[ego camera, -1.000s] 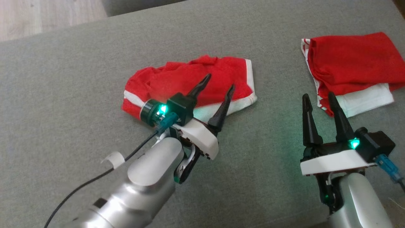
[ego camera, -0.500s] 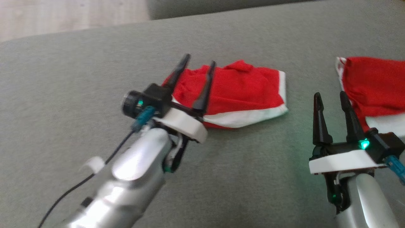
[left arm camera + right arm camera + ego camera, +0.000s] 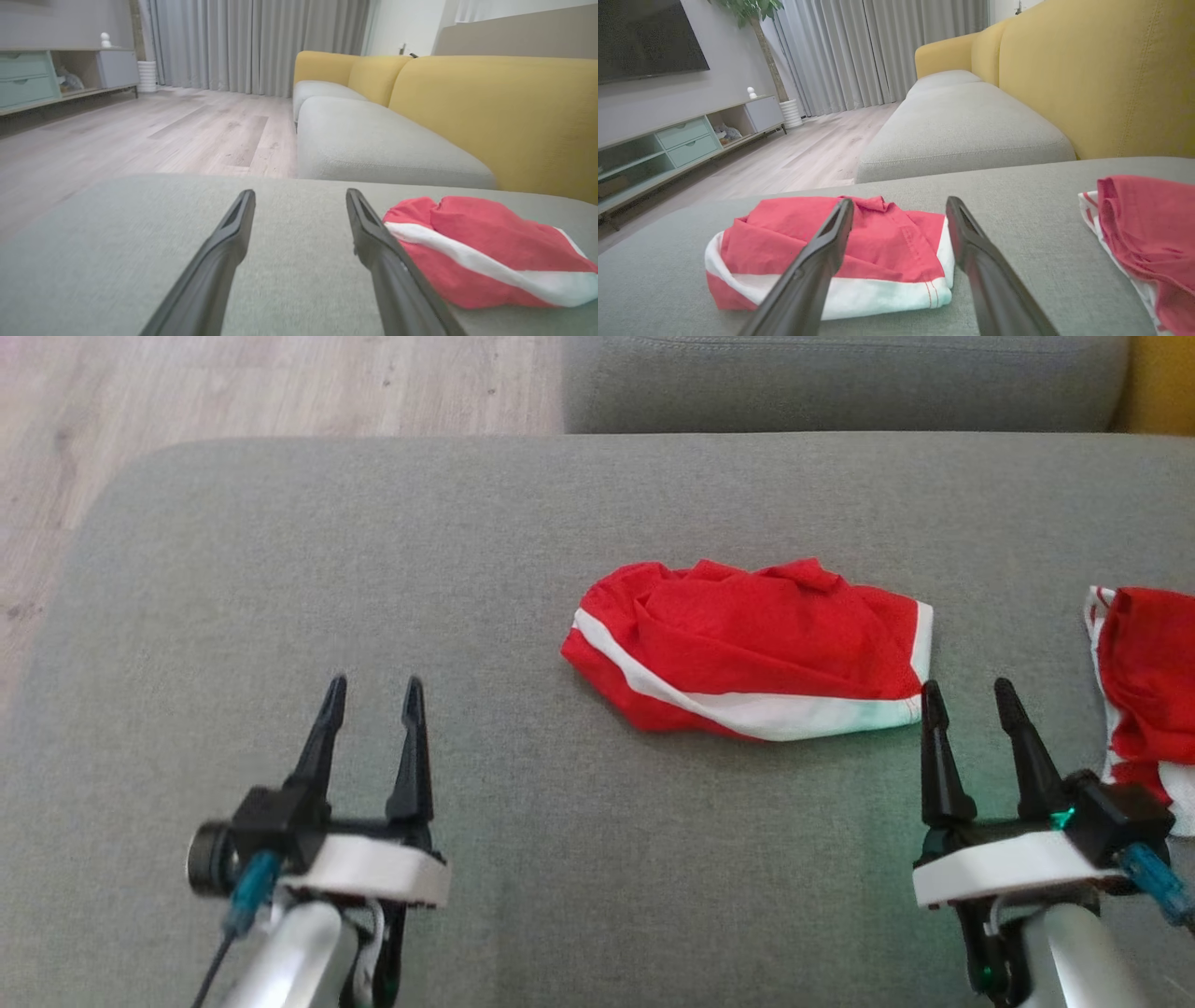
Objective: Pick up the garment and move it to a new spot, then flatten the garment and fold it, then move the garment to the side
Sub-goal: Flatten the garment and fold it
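The garment (image 3: pixel 747 653) is a crumpled red piece with a white stripe, lying on the grey cushion (image 3: pixel 373 551) right of centre. My left gripper (image 3: pixel 373 683) hovers open at the lower left, well to the left of the cloth, with nothing between its fingers. In the left wrist view the garment (image 3: pixel 476 242) sits just right of the open left gripper (image 3: pixel 300 192). My right gripper (image 3: pixel 967 685) stands open at the lower right, its tips close to the cloth's near right corner. From the right wrist the garment (image 3: pixel 887 242) lies straight ahead of the open right gripper (image 3: pixel 900 200).
A second red and white garment (image 3: pixel 1144 681) lies at the right edge of the cushion, right of my right gripper (image 3: pixel 1139 219). Wooden floor (image 3: pixel 233 383) runs beyond the cushion's far left edge. Another grey seat (image 3: pixel 840 383) and a yellow backrest (image 3: pixel 490 102) stand behind.
The head camera has shifted. My left gripper, open over the garment before, has drawn back to the near left, away from it. The right gripper has moved closer to the garment, still open.
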`<state>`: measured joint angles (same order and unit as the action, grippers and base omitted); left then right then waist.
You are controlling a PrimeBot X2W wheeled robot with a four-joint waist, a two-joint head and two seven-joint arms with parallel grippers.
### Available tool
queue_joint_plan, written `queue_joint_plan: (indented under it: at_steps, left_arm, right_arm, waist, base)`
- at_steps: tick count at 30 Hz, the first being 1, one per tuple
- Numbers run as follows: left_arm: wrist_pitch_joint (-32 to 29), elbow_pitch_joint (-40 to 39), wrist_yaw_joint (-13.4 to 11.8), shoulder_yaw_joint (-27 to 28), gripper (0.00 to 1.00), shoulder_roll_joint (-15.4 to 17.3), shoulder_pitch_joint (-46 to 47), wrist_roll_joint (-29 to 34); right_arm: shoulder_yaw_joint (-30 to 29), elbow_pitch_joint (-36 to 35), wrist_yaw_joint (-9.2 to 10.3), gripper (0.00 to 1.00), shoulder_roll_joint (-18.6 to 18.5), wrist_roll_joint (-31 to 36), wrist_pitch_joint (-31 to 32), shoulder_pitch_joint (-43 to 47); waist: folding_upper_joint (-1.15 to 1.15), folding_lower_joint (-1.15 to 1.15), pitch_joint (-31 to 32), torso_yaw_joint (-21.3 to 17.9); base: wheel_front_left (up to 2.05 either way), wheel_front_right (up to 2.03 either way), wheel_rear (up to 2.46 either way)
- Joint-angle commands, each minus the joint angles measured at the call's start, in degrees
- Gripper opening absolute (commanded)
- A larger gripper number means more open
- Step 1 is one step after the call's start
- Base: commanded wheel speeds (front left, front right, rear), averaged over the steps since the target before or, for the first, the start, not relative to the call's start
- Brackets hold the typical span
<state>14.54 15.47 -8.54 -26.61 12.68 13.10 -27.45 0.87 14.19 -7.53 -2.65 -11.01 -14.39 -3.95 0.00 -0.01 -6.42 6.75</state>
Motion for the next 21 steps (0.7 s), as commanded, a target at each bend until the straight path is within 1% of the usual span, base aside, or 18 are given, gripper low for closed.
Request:
queue_joint_plan:
  at_steps: [1, 3, 4, 5, 8, 13, 17, 21]
  left_arm:
    - [0.5, -2.6, 0.5, 3.4, 1.0, -0.5, 1.1, 1.2]
    - [0.5, -2.9, 1.3, 4.3, 1.0, -1.6, 0.5, 2.5]
    - [0.5, -2.9, 1.3, 4.3, 1.0, -1.6, 0.5, 2.5]
    - [0.5, -2.7, 2.4, 4.7, 1.0, -2.6, 0.6, 3.8]
    - [0.5, -2.2, 3.8, 5.2, 1.0, -3.9, 1.2, 5.5]
    - [0.5, -0.6, 5.7, 6.1, 1.0, -5.6, 1.6, 7.2]
    - [0.5, 0.3, 6.9, 7.0, 1.0, -6.6, 1.8, 8.3]
    - [0.5, 0.8, 7.9, 8.0, 1.0, -7.4, 2.0, 9.2]
  right_arm:
    - [0.8, -0.9, 0.04, 1.0, -0.2, 0.1, -0.5, -1.0]
    - [0.1, -0.1, 0.04, 1.0, -0.2, 0.5, -0.2, -1.4]
    - [0.1, -0.1, 0.04, 1.0, -0.2, 0.5, -0.2, -1.4]
    - [-0.7, 0.9, 0.04, 1.0, -0.2, 0.9, 0.6, -2.1]
    - [-2.0, 2.9, 0.04, 1.0, -0.2, 1.2, 2.6, -3.5]
    - [-2.8, 8.0, 0.04, 1.0, -0.2, -1.0, 5.7, -6.4]
    - [-3.0, 12.2, 0.04, 1.0, -0.2, -2.2, 6.3, -8.6]
    - [-2.4, 15.6, 0.04, 1.0, -0.2, -1.9, 6.3, -10.3]
  waist:
    - [0.0, 0.01, -0.4, 0.4]
    - [0.0, 0.01, -0.8, 0.7]
    - [0.0, 0.01, -0.8, 0.7]
    - [0.0, 0.01, -1.3, 1.0]
    - [0.0, 0.01, -2.2, 1.2]
    - [0.0, 0.01, -3.4, 1.5]
    - [0.0, 0.01, -4.2, 2.0]
    - [0.0, 0.01, -4.7, 2.5]
  base:
    - [0.0, 0.0, 0.0]
    - [0.0, 0.0, 0.0]
    - [0.0, 0.0, 0.0]
    - [0.0, 0.0, 0.0]
    - [0.0, 0.0, 0.0]
    - [0.0, 0.0, 0.0]
    - [0.0, 0.0, 0.0]
    - [0.0, 0.0, 0.0]
